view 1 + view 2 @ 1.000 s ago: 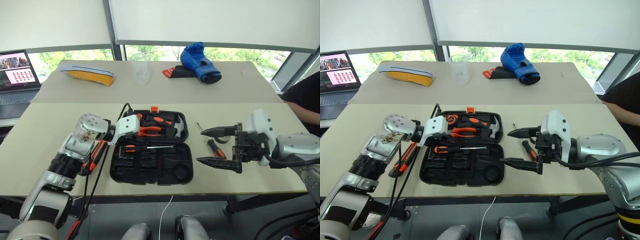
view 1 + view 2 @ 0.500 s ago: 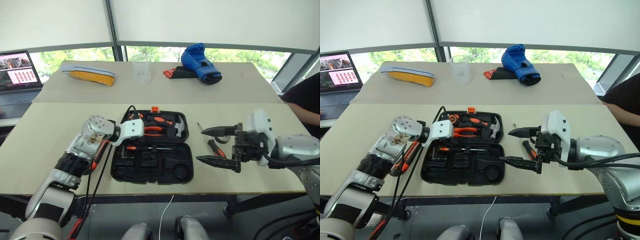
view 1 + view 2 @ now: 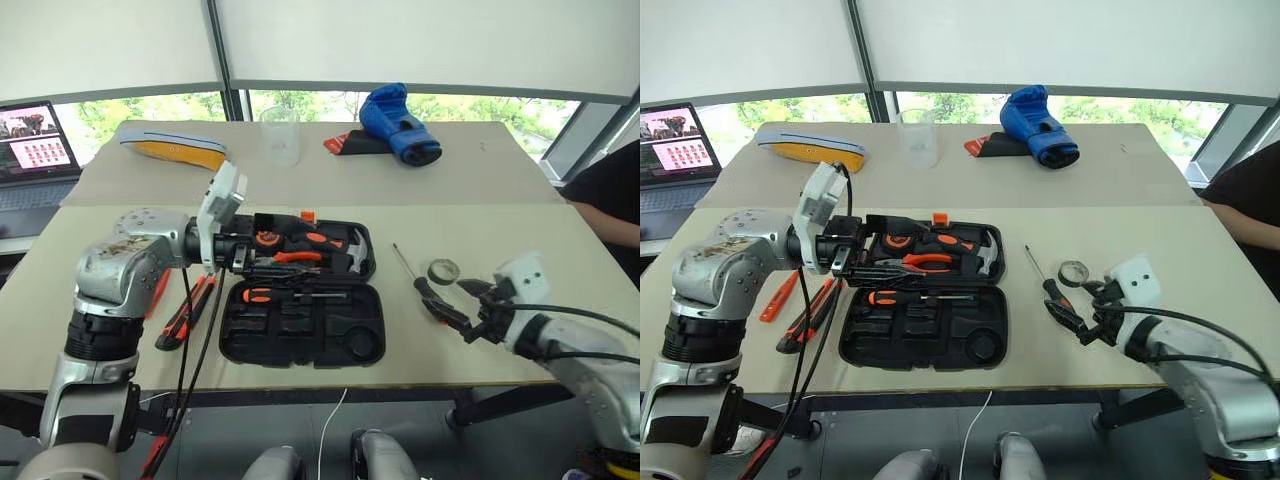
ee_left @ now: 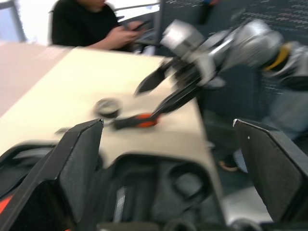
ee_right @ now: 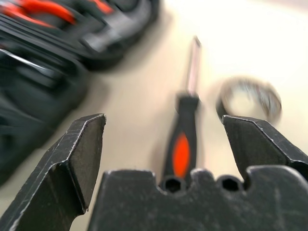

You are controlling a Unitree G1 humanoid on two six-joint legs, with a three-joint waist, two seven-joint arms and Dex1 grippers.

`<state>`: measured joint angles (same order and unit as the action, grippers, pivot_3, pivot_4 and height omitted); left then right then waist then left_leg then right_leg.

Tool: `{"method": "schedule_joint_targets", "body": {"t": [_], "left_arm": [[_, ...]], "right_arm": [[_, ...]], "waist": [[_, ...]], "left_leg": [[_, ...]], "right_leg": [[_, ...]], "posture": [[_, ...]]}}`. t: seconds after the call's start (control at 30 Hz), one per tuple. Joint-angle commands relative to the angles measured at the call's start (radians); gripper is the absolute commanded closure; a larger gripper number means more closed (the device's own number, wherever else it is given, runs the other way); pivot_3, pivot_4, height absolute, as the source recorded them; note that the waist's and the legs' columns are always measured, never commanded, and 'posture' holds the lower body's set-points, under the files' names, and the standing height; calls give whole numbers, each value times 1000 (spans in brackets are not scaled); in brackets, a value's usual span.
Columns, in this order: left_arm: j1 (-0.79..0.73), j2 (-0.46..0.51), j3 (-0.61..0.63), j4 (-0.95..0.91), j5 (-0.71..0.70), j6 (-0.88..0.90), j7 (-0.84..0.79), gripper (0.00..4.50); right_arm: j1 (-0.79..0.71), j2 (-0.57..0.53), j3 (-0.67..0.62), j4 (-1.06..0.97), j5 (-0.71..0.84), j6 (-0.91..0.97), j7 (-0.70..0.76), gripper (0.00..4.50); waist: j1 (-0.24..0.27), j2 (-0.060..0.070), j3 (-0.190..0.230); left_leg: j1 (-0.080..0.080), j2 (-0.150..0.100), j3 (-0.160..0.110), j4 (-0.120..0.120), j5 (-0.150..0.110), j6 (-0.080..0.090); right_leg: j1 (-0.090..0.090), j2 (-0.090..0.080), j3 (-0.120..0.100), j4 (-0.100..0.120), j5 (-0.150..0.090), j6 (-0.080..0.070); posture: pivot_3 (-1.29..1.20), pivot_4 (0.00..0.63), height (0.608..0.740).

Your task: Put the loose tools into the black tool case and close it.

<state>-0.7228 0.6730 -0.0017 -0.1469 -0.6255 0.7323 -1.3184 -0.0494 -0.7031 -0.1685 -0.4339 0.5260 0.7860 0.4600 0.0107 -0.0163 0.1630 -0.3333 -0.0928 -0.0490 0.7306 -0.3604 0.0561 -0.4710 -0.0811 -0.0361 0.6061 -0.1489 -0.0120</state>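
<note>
right tool [image 5: 178, 159] wide open, empty, I line it over the orange-and-black screwdriver [image 3: 1051, 291], slim shaft pointing away from me | screwdriver and tape roll [image 3: 1073, 271] lie on the worktop [image 3: 1200, 260] right of the open black tool case [image 3: 923, 318] | left tool [image 4: 163, 159] open, empty, above case | right arm nearer

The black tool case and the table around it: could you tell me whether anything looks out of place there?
Yes. The black tool case lies open, with tools left outside it: a screwdriver and a small tape roll on its right, and a utility knife and a slim orange screwdriver on its left. Nothing looks spilled or damaged.
</note>
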Motion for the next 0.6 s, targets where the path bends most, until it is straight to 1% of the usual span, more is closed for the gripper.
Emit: {"method": "schedule_joint_targets", "body": {"t": [0.03,0.07,0.17,0.27,0.33,0.4,0.43,0.47,0.53,0.57,0.6], "left_arm": [[20,34,-24,-49,4,-4,-4,54],[19,35,-27,-46,4,-8,-1,54],[9,43,-26,-38,-5,-8,4,54],[13,59,-29,-32,-1,-12,-3,0],[30,81,-43,-27,18,-29,-21,0],[46,93,-51,-15,36,-52,-27,0],[53,97,-52,-11,41,-60,-27,0],[62,103,-47,-6,45,-66,-26,0],[82,123,-29,-8,42,-69,-32,0],[96,139,-18,-14,38,-68,-36,0],[104,149,-12,-18,34,-67,-38,0]], "right_arm": [[-26,46,57,62,-91,-43,-55,0],[-39,62,74,94,-126,-61,-78,0],[-73,124,59,137,-134,-67,-106,0],[-78,147,49,115,-111,-61,-78,712],[-77,150,51,103,-111,-63,-72,1313],[-76,152,49,94,-113,-68,-71,2018],[-75,154,44,88,-113,-69,-71,2275],[-78,157,27,77,-105,-66,-75,2685],[-104,179,-43,46,-35,-50,-75,3319],[-128,182,-80,26,16,-34,-64,3470],[-143,184,-103,13,50,-21,-55,3467]], "waist": [[-3,0,0],[-3,0,0],[-4,0,0],[-4,0,0],[-4,0,0],[-5,0,0],[-5,0,0],[-5,0,0],[-6,0,0],[-7,0,0],[-9,0,0]], "left_leg": [[0,0,0,0,0,0],[1,1,0,0,0,-1],[2,1,1,0,1,-2],[3,2,1,0,1,-2],[2,2,1,0,1,-2],[2,2,1,-1,1,-2],[2,2,1,-1,1,-2],[2,2,1,-1,1,-2],[2,2,1,-1,1,-2],[1,2,1,-1,1,-2],[1,2,1,-1,1,-2]], "right_leg": [[0,0,1,1,0,0],[1,1,3,1,0,-1],[1,3,5,3,0,-2],[1,4,7,3,1,-3],[0,5,8,3,1,-3],[0,5,8,3,1,-3],[0,5,8,3,1,-3],[-1,5,8,3,1,-3],[-1,5,8,3,1,-3],[-2,5,8,3,1,-3],[-2,5,8,3,1,-3]], "posture": [[0,150,731],[0,150,731],[0,150,731],[0,150,731],[0,150,731],[0,150,731],[0,150,731],[0,150,731],[0,150,731],[0,150,731],[0,150,731]]}}
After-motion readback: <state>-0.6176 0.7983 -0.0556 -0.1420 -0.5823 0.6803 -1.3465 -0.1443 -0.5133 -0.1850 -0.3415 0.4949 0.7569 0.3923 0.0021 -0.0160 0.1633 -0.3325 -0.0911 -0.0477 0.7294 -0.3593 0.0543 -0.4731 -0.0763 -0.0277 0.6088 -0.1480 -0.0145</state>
